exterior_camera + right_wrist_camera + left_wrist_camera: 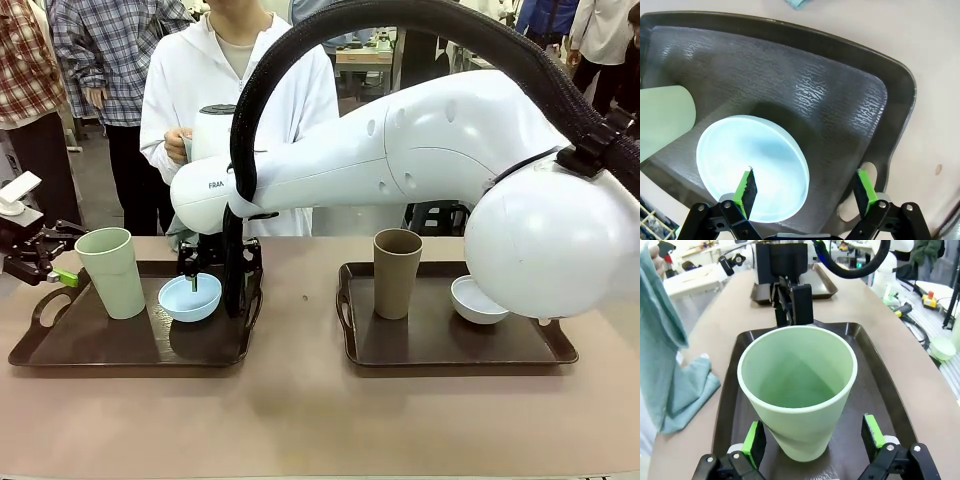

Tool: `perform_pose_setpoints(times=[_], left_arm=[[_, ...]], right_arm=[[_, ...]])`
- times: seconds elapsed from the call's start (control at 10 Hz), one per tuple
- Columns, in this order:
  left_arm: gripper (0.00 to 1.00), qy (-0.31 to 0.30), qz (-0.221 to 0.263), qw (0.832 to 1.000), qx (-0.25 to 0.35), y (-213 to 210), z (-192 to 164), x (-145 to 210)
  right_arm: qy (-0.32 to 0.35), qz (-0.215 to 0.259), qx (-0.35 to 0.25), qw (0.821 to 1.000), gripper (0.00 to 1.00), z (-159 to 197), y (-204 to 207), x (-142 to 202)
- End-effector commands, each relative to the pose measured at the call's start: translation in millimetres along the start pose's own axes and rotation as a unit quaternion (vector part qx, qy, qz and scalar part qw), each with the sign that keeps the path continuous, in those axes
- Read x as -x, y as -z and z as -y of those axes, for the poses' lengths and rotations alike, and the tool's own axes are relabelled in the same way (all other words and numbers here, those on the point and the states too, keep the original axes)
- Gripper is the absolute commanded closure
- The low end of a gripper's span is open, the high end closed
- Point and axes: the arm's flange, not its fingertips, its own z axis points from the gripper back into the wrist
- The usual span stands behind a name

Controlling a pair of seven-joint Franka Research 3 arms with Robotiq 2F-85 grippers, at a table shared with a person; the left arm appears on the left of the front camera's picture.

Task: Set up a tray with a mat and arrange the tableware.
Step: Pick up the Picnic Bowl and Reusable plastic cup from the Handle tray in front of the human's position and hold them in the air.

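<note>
The left end effector [812,427] is open, its green pads still short of the pale green tumbler [797,385], with a gap to the wall. The tumbler stands upright on the dark tray [875,370] directly ahead of it. Beyond the tumbler, on the same tray, the right end effector [805,174] hangs spread wide over the light blue bowl [750,160]: one finger points down inside the bowl, the other is over bare tray outside the rim, near the handle cut-out. It grips nothing.

To one side of the left end effector a teal cloth [687,385] hangs from a person's hand, just off the tray. Farther across, a second tray [440,345] carries the brown tumbler [397,272] and the white bowl [478,302] side by side. A person [200,80] stands at the far edge.

All four pieces sit on trays, a tumbler and a bowl each, so arranging looks well advanced. No mat is visible under them, so that part seems undone.
</note>
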Motion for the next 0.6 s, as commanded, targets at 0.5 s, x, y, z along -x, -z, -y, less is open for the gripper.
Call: perform_pose_setpoints(times=[0.5], left_arm=[[0.0, 0.002, 0.01, 1.0, -0.009, 24, -13, 13]], right_arm=[[0.004, -0.002, 0.008, 1.0, 0.0, -9, 14, -4]])
